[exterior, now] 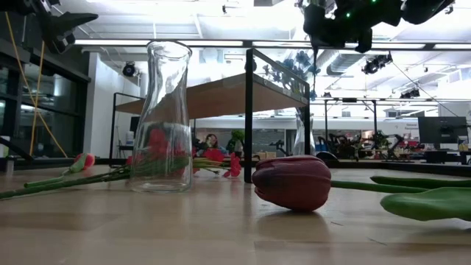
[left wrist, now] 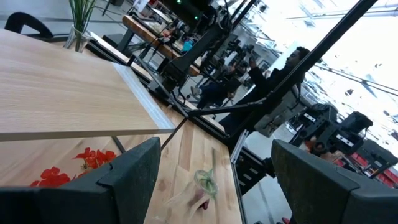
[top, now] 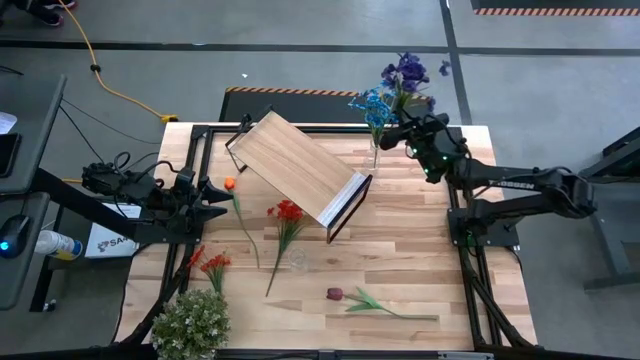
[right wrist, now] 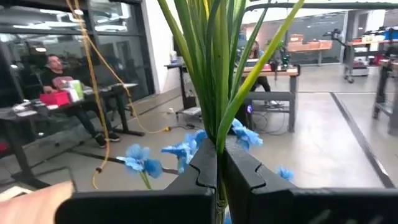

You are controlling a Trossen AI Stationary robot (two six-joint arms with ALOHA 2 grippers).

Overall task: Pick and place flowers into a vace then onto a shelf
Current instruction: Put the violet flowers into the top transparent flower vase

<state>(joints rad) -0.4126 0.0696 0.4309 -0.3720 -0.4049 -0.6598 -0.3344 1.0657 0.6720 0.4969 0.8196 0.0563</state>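
The blue flowers (top: pixel 398 85) stand in a clear vase (top: pixel 375 155) at the far edge of the table (top: pixel 420 260), just beside the far right end of the shelf (top: pixel 295 165). The right gripper (top: pixel 392 137) holds the purple flowers beside this bunch. In the right wrist view its two fingers (right wrist: pixel 239 171) are pressed nearly together around the green stalks (right wrist: pixel 217 74), with blue blooms (right wrist: pixel 180 150) showing behind them.

The shelf stands on the far half of the table, turned at an angle, its pale end panel (top: pixel 345 200) facing the near right.

The other flowers lie flat on the table:
- An orange bud (top: pixel 230 184) on a long stalk, just beside the left gripper (top: pixel 212 192).
- A red bunch (top: pixel 288 212) near the middle, in front of the shelf.
- An orange-red bunch (top: pixel 208 263) toward the near left.
- A dark maroon tulip (top: pixel 335 294) with green leaves, near the front edge. In the low view this tulip (exterior: pixel 293 182) lies closest to the camera.

A second clear glass vase (exterior: pixel 162 118) stands empty near the middle of the table, beside the red bunch. A bushy pale-green clump (top: pixel 192 325) sits at the near left corner.

The left gripper waits at the left side of the table. Its fingers (left wrist: pixel 134 174) are spread wide and hold nothing.
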